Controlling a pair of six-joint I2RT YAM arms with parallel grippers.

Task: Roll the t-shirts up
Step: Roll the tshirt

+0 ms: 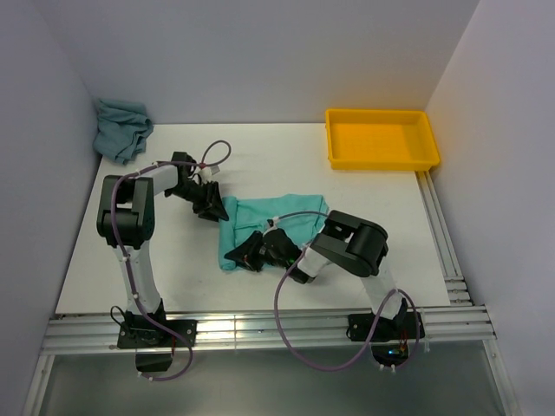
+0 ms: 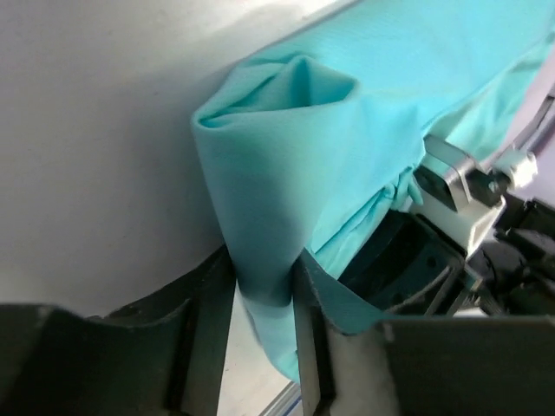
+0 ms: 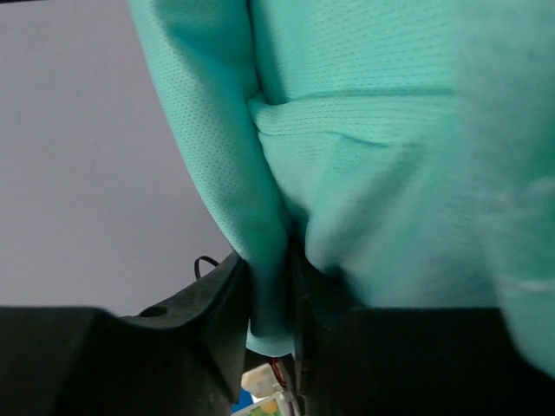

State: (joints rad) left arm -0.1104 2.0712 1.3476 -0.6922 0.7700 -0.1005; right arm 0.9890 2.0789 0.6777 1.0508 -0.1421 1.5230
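My left gripper [image 2: 260,290] and right gripper [image 3: 270,299] each pinch the mint shirt [image 1: 282,217] along its left edge mid-frame, starting the roll; next, I judge, both must turn it over evenly

Yellow plastic tray [image 1: 381,140] sits flat, shallow and rectangular, long side across. The white table [image 1: 286,169] spreads out left of the tray and nearer. Aluminium rails [image 1: 440,243] run from just below the tray's right end toward the near edge.

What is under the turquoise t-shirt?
Only the white table shows around the turquoise t-shirt. The left gripper and right gripper pinch its left edge; anything beneath the fabric is covered.
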